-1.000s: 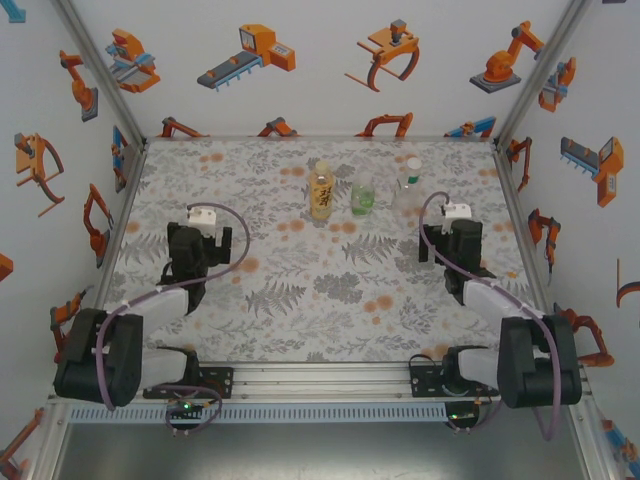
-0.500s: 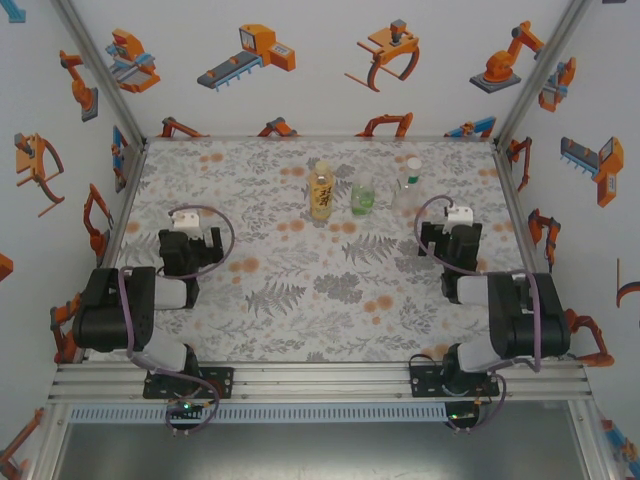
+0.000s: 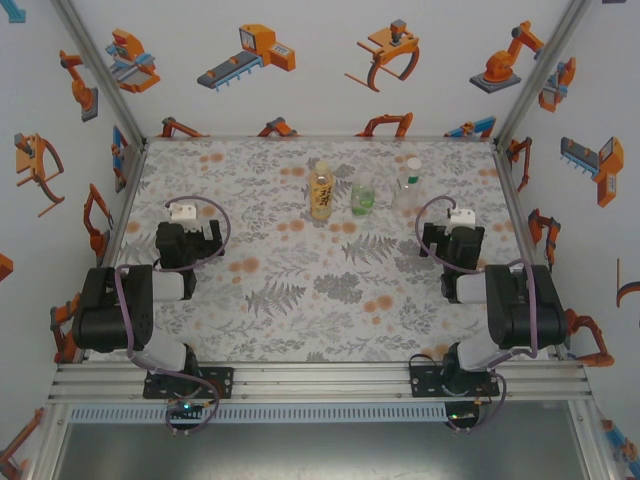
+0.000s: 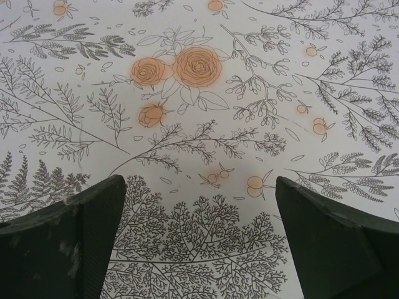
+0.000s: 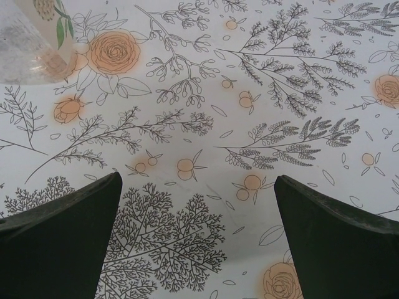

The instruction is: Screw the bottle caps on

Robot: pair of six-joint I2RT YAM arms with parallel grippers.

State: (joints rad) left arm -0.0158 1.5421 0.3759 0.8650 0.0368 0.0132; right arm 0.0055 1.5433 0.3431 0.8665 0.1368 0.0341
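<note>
Floral cloth [image 3: 300,290] covers the work surface; at its far middle an amber bottle [image 3: 321,193], a green bottle [image 3: 362,198] and a clear bottle [image 3: 407,188] are stood in a row; pale bottle caps [image 3: 413,164] appear seated on top, tightness unknown; the left gripper [image 4: 199,184] and right gripper [image 5: 196,180] are spread wide, empty, over bare cloth; the task is judged nearly done; any loose cap would need its bottle steadied and the cap twisted.

Left hand [image 4: 199,180] gapes wide, apparently low over the floral cloth [image 4: 187,68].
</note>
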